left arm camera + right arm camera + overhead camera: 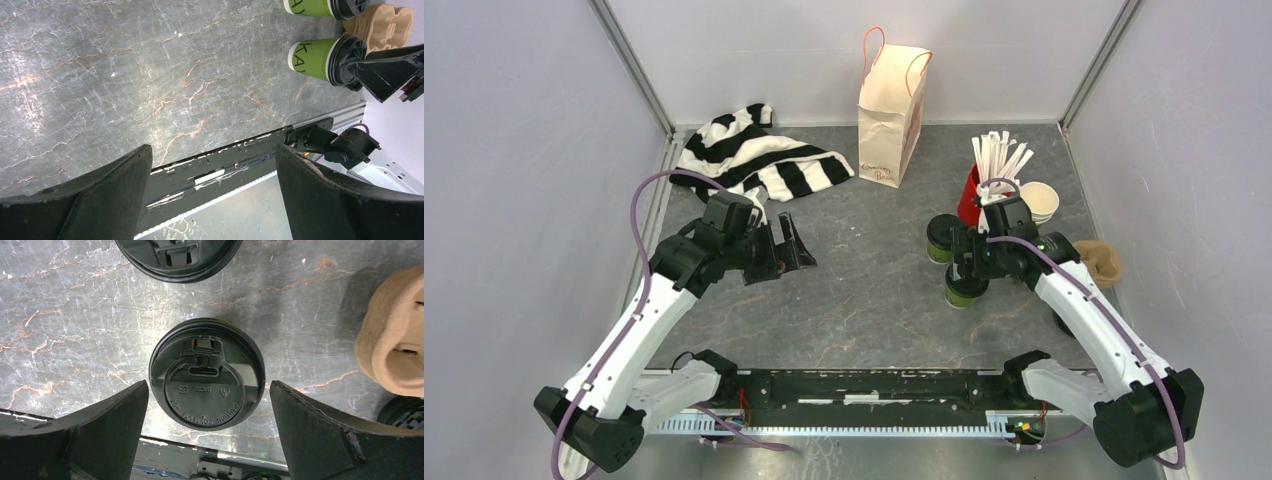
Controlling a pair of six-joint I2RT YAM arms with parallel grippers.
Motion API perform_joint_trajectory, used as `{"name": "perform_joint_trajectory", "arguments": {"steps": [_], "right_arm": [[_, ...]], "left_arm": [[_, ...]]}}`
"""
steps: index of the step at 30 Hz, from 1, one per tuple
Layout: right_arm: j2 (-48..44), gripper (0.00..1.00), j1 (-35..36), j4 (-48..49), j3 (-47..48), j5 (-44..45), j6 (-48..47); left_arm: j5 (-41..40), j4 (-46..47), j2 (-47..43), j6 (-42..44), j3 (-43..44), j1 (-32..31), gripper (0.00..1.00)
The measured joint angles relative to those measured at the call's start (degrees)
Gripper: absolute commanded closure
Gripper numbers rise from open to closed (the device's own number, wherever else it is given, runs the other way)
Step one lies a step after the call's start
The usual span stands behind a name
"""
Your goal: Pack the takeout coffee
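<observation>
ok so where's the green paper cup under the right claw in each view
top external: right of centre, green paper cup with black plastic lid
left wrist: upper right, the lower cup
right wrist: centre, lid facing up
shared landmark: brown moulded pulp tray

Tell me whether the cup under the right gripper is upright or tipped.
Upright: the cup stands on its base, black lid facing up.

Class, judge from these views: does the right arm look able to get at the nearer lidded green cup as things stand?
Probably yes. The right gripper hangs open directly above the nearer green cup, its black lid showing between the fingers with nothing over it; the second cup and cardboard carrier stand apart.
</observation>
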Motion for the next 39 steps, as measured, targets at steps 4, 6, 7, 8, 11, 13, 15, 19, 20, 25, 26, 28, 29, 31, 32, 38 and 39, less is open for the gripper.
{"name": "perform_joint_trajectory", "arguments": {"steps": [4,6,7,8,11,13,15,19,20,25,26,28,29,31,32,38,39], "right_arm": [[0.00,0.02,-0.09,-1.42,1.75,1.62,-0.76],[0.00,0.02,-0.13,-2.36,3.04,2.40,-1.29],[0.00,0.02,-0.15,-2.67,3.82,2.69,-1.60],[0.00,0.02,-0.15,-2.78,4.55,2.91,-1.86],[-0.15,0.02,-0.17,-2.84,6.64,2.91,-2.43],[-0.17,0.02,-0.17,-2.99,7.85,2.38,-2.40],[-0.17,0.02,-0.17,-3.08,9.07,0.81,-1.75],[-0.17,0.02,-0.17,-1.27,10.71,-3.37,1.16],[-0.15,0.02,-0.17,0.11,10.93,-4.63,2.34],[0.52,0.02,-0.15,8.70,11.06,-7.37,8.09],[0.63,0.02,-0.17,12.35,10.80,-6.97,9.92],[0.63,0.02,-0.17,18.16,10.16,-5.81,12.94],[0.87,0.02,-0.15,20.72,10.08,-4.92,14.34],[2.23,0.02,-0.17,26.51,10.19,-2.78,16.79],[3.43,0.02,-0.17,28.85,10.56,-1.64,17.66],[14.27,0.02,-0.17,42.36,14.97,2.27,17.49],[16.48,0.02,-0.17,44.26,16.63,2.56,16.57]], "left_arm": [[0.46,0.17,0.04,0.00,-0.04,0.00,0.02],[0.50,0.42,0.04,0.00,-0.07,0.00,0.02],[0.57,0.52,0.04,0.00,-0.07,0.00,0.02],[0.68,0.61,0.02,-0.02,-0.07,0.00,0.02],[1.81,0.85,-0.22,0.00,-0.07,0.02,0.02],[2.67,0.79,-0.70,0.00,-0.07,0.02,0.01],[3.56,0.28,-1.38,0.09,0.09,0.00,0.01],[5.01,-1.81,-2.19,1.16,2.16,0.02,0.01],[5.16,-2.16,-2.58,1.73,2.60,0.02,0.00],[6.27,-3.87,-6.05,3.65,3.08,0.00,0.00],[6.38,-4.07,-6.78,3.82,3.08,0.00,0.00],[6.34,-4.90,-7.54,4.46,3.63,0.00,0.00],[6.32,-5.70,-7.45,4.68,4.39,0.00,0.00],[5.90,-6.88,-6.62,5.60,6.69,0.00,0.00],[5.62,-7.26,-5.92,6.19,8.00,0.00,0.00],[1.64,-8.24,-0.81,9.92,13.53,0.00,0.00],[1.03,-8.17,-0.07,10.29,13.86,0.00,0.00]]}}
